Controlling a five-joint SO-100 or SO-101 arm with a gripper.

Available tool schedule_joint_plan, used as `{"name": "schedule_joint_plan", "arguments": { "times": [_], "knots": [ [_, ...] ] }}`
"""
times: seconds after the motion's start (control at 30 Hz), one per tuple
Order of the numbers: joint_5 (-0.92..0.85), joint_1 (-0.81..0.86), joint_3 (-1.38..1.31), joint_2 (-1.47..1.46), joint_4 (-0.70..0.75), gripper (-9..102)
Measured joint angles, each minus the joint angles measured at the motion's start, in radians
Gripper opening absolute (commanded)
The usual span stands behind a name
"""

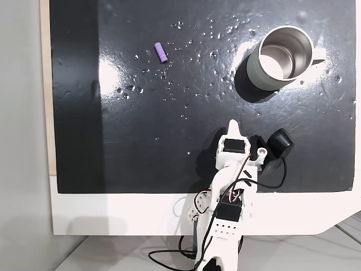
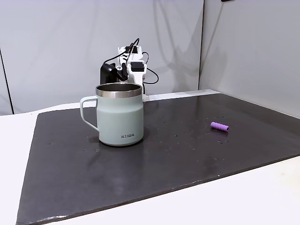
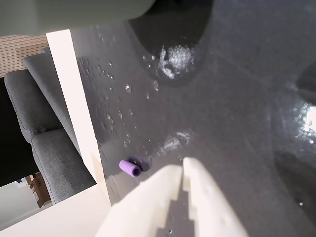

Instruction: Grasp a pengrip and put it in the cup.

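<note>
The pengrip (image 1: pixel 161 52) is a small light-purple ribbed cylinder lying on the black mat, far upper left in a fixed view. It also lies at the mat's left side and beside the mat's edge in the wrist view (image 3: pixel 130 167). The cup (image 1: pixel 280 58) stands upright at the upper right with nothing showing inside it; its pale side and handle (image 2: pixel 119 117) face the other fixed camera. My gripper (image 1: pixel 233 125) rests folded back near the mat's bottom edge, far from both. Its white fingers (image 3: pixel 181 165) lie pressed together with nothing between them.
The black mat (image 1: pixel 141 141) carries shiny specks and covers most of a white table (image 1: pixel 113 212). The arm's base and cables (image 1: pixel 220 226) sit at the bottom edge. A grey sofa (image 3: pixel 34 128) lies beyond the table. The arm (image 2: pixel 132 61) stands behind the cup.
</note>
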Motion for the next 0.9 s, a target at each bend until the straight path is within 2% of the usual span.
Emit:
{"name": "schedule_joint_plan", "arguments": {
  "times": [0.47,0.67,0.9],
  "knots": [
    [-0.043,0.0,-0.023,0.0,-0.018,0],
    [-0.155,-0.038,-0.233,-0.057,0.006,1],
    [-0.276,-0.08,-0.675,-0.511,0.005,3]
  ]
}}
